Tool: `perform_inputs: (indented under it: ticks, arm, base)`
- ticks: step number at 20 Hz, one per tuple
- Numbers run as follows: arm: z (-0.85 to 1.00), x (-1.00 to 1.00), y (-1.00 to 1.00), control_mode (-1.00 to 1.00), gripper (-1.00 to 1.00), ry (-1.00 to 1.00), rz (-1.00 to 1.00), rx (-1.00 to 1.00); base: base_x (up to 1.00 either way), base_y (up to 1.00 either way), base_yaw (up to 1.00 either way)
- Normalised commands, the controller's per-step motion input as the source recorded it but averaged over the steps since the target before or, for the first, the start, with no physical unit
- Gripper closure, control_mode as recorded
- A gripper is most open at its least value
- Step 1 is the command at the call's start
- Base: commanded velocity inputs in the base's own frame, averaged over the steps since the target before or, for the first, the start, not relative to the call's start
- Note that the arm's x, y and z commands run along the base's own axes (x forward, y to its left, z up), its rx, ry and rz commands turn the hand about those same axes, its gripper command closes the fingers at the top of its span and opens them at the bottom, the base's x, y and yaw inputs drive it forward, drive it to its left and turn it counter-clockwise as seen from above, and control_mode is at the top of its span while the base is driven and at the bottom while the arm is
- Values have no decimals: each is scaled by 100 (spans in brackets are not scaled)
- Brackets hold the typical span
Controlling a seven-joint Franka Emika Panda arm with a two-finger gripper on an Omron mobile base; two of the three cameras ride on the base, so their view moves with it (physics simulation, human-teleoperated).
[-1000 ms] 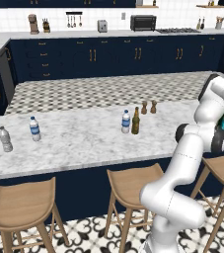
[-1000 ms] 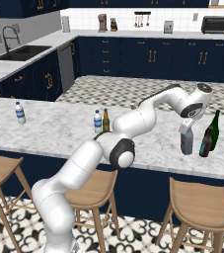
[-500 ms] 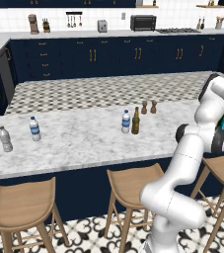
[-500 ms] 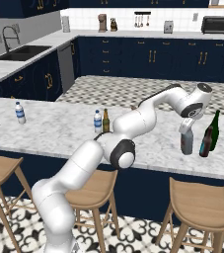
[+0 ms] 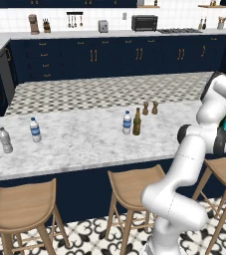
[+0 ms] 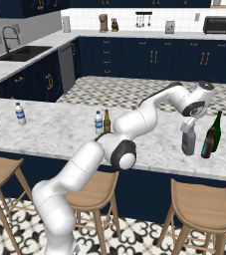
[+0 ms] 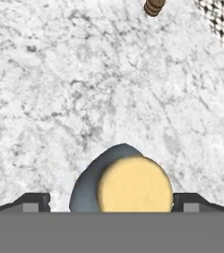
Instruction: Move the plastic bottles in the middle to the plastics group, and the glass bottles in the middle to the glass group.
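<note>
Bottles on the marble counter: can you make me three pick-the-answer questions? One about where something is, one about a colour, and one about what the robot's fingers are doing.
1. Where does the grey-blue bottle stand?
A. Beside the tall green bottle
B. Next to the sink
C. On a stool

2. What colour is its cap?
A. Red
B. Tan
C. Blue

3. What are the fingers doing?
A. Squeezing a stool leg
B. Lifting the tall green bottle
C. Standing open, one on each side of the cap

Answers:
1 A: the right base view shows the two close together at the counter's end.
2 B: the hand view looks straight down on a tan cap.
3 C: the hand view shows a gap between the fingers and the bottle.
</note>
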Motion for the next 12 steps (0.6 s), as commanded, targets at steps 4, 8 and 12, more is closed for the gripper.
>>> perform_inputs:
  ticks: [4,8,12]
  arm:
    - [32,0,0,-100,-100,0,-6,0]
    - [2,0,10,-100,-100,0,-1,0]
    - [0,-1,52,-100,-100,-3,1,0]
  base:
    - [0,0,0]
    - [0,0,0]
    - [0,0,0]
